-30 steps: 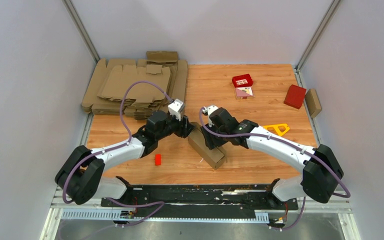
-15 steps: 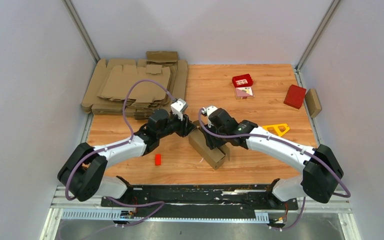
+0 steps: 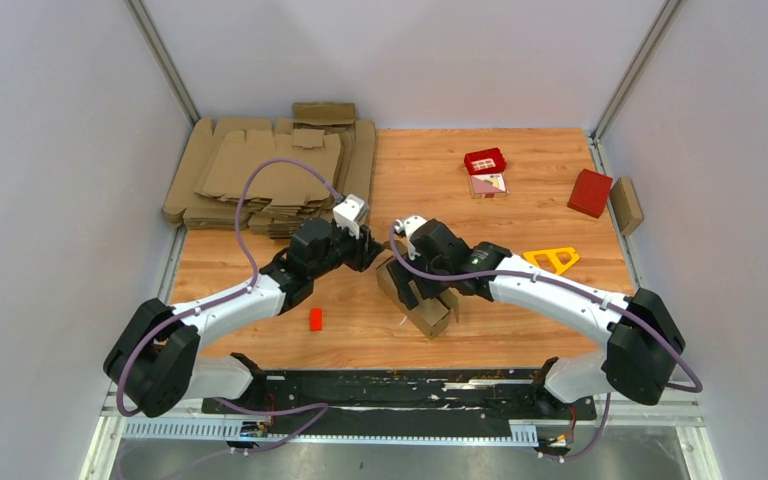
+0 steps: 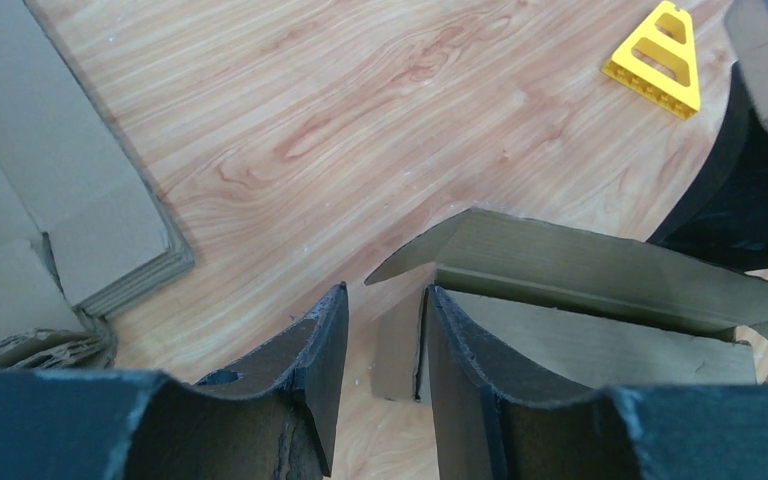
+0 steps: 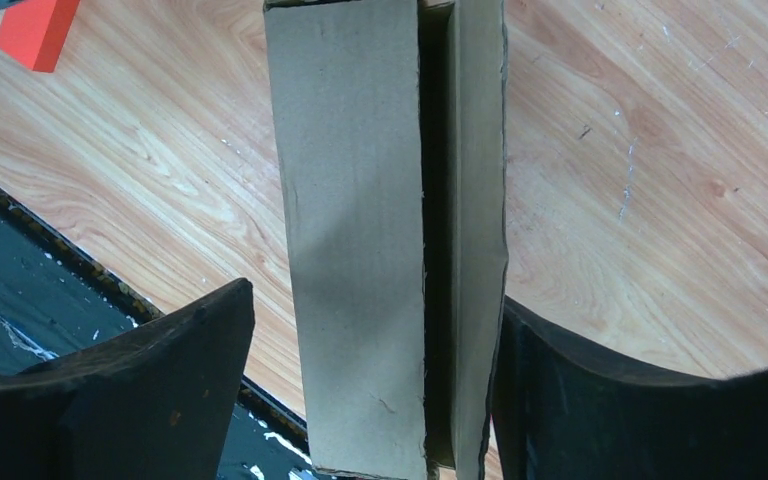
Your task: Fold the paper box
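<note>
The paper box (image 3: 432, 320) is an oblong brown cardboard piece lying slantwise on the wooden table, in front of both arms. In the right wrist view its top panel (image 5: 350, 180) runs lengthwise with a dark slit along one edge. My right gripper (image 5: 375, 300) straddles the box and is open: one finger touches its side, and the other stands clear with wood showing between. My left gripper (image 4: 385, 300) is at the box's far end (image 4: 600, 270), jaws partly apart. A small end flap (image 4: 400, 345) stands between them against one finger. It is not clamped.
A pile of flat cardboard blanks (image 3: 270, 175) fills the back left. Two red boxes (image 3: 485, 160) (image 3: 590, 192) and a brown box (image 3: 626, 205) sit at the back right. A yellow triangle (image 3: 555, 258) lies just behind the right arm, and a small red block (image 3: 315, 319) left of the box.
My right gripper has opened wide around the box and shifted slightly left. My left gripper has narrowed a little and stays at the box's far end.
</note>
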Controlling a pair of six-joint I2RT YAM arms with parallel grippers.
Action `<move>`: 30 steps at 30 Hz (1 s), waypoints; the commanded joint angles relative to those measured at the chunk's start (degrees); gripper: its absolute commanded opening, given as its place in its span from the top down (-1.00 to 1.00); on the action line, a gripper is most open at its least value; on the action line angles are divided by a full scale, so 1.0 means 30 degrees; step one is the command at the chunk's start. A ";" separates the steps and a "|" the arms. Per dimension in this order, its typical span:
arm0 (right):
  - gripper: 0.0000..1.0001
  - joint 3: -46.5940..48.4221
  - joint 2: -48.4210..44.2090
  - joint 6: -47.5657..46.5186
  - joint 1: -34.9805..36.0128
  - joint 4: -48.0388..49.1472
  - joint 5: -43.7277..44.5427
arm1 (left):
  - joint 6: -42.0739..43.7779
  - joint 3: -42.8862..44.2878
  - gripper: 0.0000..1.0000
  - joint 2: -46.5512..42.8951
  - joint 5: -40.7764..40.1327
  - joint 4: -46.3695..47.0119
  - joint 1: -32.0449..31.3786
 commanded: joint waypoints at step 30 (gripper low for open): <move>-0.19 0.1069 0.0353 -0.0603 0.1024 -0.1709 0.0570 | 0.1210 0.1665 -0.04 0.2462 0.2153 0.0726 0.0311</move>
